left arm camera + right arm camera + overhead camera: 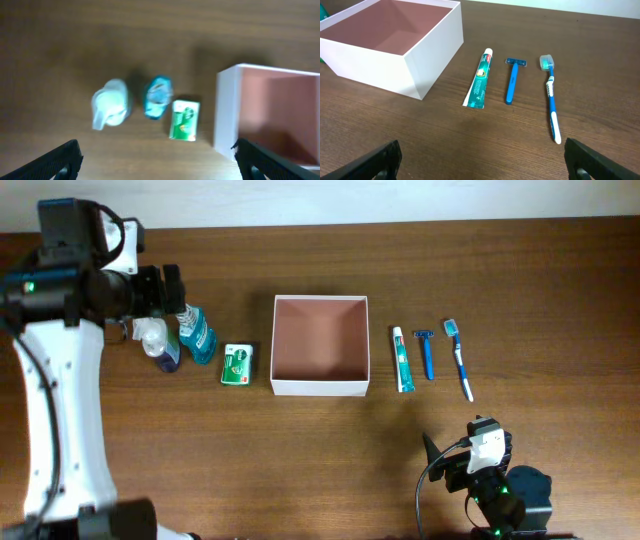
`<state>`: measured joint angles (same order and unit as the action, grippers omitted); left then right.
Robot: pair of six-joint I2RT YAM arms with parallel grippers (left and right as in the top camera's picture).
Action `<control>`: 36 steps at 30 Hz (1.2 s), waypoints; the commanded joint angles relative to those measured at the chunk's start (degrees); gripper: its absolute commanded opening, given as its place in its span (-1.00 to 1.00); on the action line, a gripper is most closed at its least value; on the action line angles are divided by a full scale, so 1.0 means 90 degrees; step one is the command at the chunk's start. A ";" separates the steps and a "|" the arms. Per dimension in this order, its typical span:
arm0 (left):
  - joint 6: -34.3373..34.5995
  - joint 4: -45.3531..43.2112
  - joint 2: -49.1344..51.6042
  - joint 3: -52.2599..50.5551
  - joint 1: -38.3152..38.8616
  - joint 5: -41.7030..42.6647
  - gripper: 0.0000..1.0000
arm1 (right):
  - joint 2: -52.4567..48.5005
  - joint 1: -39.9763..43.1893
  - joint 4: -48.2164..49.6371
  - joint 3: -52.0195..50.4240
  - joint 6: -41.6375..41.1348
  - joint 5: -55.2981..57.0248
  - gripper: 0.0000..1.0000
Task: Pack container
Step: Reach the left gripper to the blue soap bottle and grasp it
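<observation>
Black left gripper (pixel 156 150) gapes wide; black right gripper (pixel 481 150) likewise wide, the square white cardboard container (pixel 440 50) at its eleven o'clock.

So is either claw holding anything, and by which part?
Nothing is held. The left claw and the right claw are both open, with nothing between their fingers.

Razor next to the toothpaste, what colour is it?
The razor is blue all over; right wrist view shows it best.
</observation>
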<state>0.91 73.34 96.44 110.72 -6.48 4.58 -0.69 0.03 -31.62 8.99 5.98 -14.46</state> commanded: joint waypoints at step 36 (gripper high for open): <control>-0.0916 0.0049 0.2997 0.0172 -0.0882 -0.0469 -0.46 | 0.0049 0.0046 -0.0005 -0.0036 -0.0053 0.0032 0.98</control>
<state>-7.09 71.81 122.80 111.02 -14.22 0.95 -0.69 0.03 -31.62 8.99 6.02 -14.46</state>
